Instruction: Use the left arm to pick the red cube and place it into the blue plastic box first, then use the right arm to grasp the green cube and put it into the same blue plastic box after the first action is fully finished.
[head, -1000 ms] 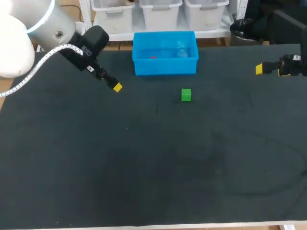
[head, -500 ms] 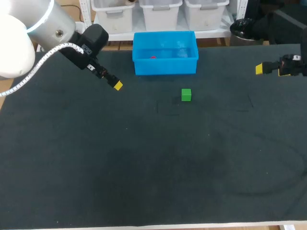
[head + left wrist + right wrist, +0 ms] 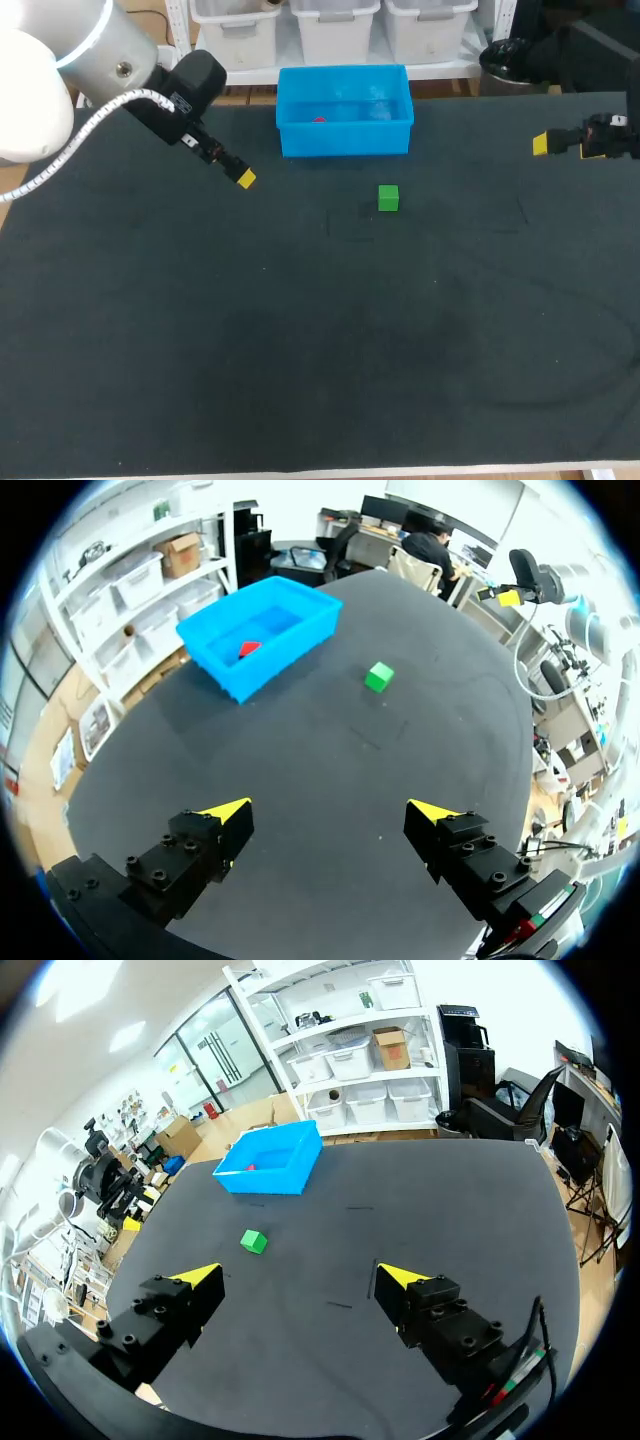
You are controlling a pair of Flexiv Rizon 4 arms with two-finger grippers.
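Done: red cube [image 3: 319, 119] in blue plastic box [image 3: 345, 142], upper centre. Left to do: green cube [image 3: 388, 198], just below box, ungrasped. Left gripper [image 3: 329, 812], right gripper [image 3: 300, 1278]: fingers apart, empty.

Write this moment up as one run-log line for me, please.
red cube: inside blue plastic box | green cube: on table, untouched | left gripper: open, empty | right gripper: open, empty

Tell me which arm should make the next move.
Left. The red cube already lies in the blue box; the green cube sits untouched ahead of the open, empty left tool.
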